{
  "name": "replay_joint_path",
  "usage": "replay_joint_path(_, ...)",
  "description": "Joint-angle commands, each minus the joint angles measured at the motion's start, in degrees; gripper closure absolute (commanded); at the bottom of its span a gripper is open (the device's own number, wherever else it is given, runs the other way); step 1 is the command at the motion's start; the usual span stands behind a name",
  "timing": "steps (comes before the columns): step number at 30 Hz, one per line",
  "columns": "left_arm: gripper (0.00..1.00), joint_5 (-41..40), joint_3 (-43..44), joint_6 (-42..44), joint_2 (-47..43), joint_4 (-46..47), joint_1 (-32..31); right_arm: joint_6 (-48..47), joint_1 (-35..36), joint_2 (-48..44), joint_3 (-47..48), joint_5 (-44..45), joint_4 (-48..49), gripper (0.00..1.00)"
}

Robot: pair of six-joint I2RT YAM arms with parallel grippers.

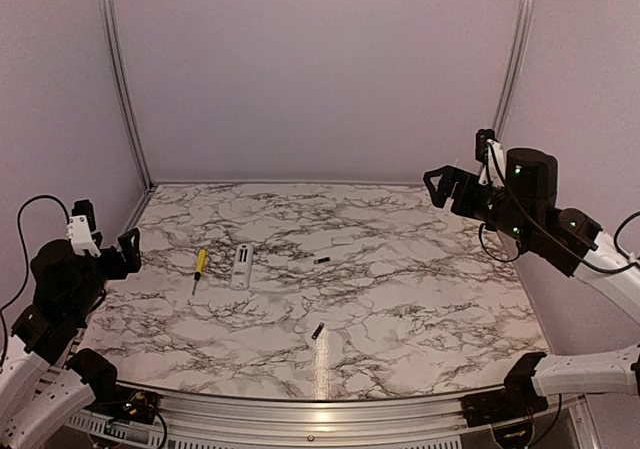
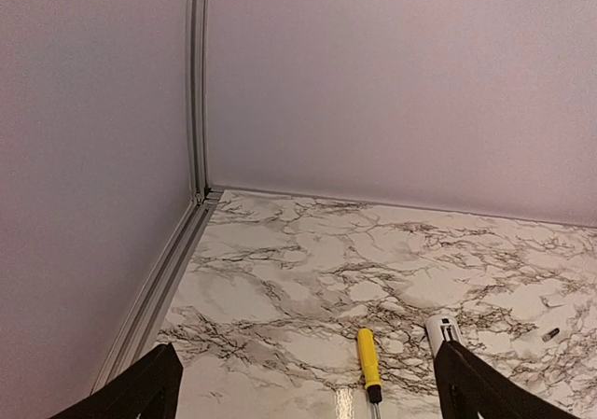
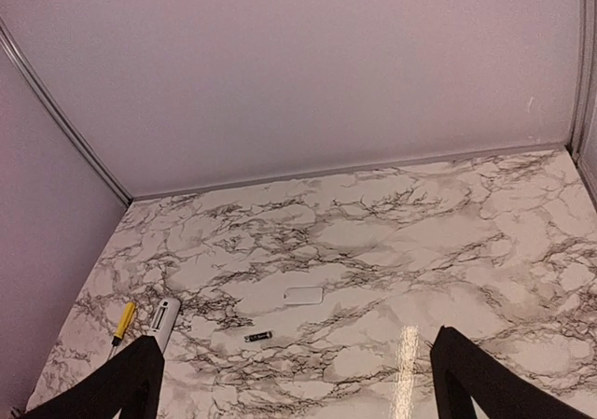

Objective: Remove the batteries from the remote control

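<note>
— Which arm sits nearer the remote control (image 1: 241, 266)?

— The left one, clearly. The remote lies on the left half of the table (image 1: 430, 299), just right of the screwdriver (image 1: 199, 266), with its long axis running away from the arm bases. In the left wrist view it sits ahead and to the right of the left gripper (image 2: 308, 393), whose jaws stand wide apart on nothing.

— And the batteries (image 1: 321, 260)?

— Both look already out. One lies right of the remote, apart from it. The second battery (image 1: 318, 331) lies nearer the front edge, about mid-table.

— The right gripper (image 3: 294, 386)?

— Raised at the far right, well apart from everything, its jaws likewise spread and empty. Any reach for the remote probably falls to the left arm.
</note>
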Motion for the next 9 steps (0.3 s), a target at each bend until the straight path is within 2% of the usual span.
replay_joint_path(1,0.01,1.2,-0.5,0.3,1.2,0.2,0.2,0.7,-0.4,-1.1,-0.1,0.2,0.6,0.02)
replay_joint_path(9,0.01,0.9,-0.4,0.3,1.2,-0.6,0.2,0.5,-0.4,-0.8,-0.5,-1.6,2.4,0.02)
